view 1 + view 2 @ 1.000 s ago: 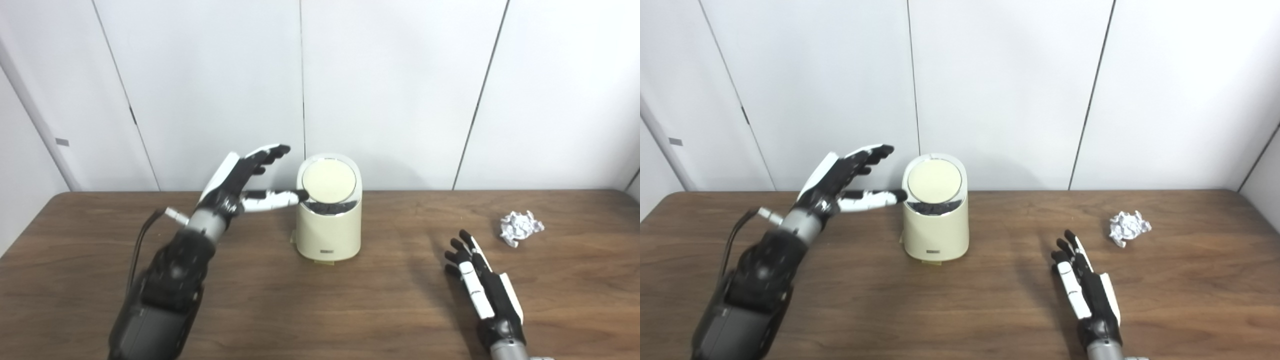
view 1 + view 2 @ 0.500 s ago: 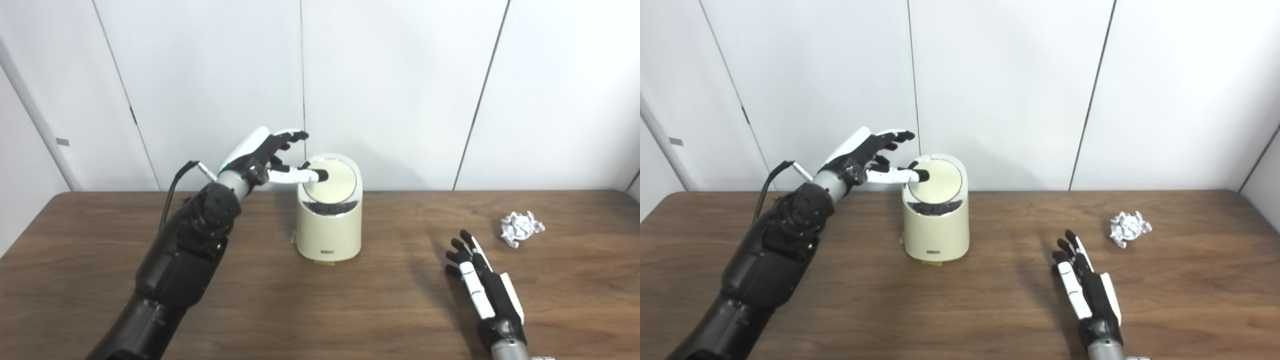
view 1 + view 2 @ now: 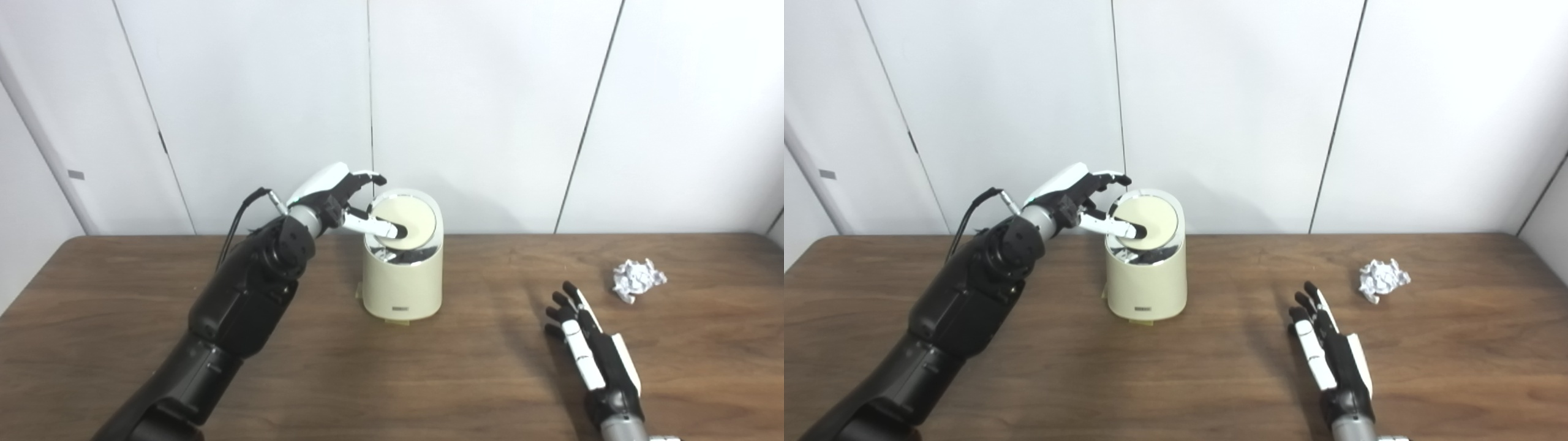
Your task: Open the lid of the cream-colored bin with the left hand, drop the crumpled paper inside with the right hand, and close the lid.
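Your left hand point(image 3: 334, 196) is up at the bin point(image 3: 402, 269), fingers spread and holding nothing, with the thumb reaching across the round lid point(image 3: 407, 222) so its dark tip sits on the lid's face. The other fingers arch over the bin's back left rim. The lid is shut, its face tilted toward you, and beneath its lower edge you can see a shiny, mirror-like dark panel on the bin's top.

Your right hand point(image 3: 591, 352) is held a little above the table point(image 3: 122, 318), turned on its side, fingers apart and straight, holding nothing. It points away from you, well to the right of the bin.

The paper point(image 3: 637, 278) is a white crumpled ball resting on the table, beyond your right hand and to its right, apart from the fingertips and well apart from the bin.

The table is dark brown wood grain running left to right, matte with a soft sheen, and it fills the lower half of both views. The bin stands upright near the table's back edge, a small label low on its front. Behind the table you have a wall point(image 3: 490, 110) of plain white panels split by thin dark seams, some upright, some slanting. A black cable point(image 3: 242, 211) loops up from the left wrist.
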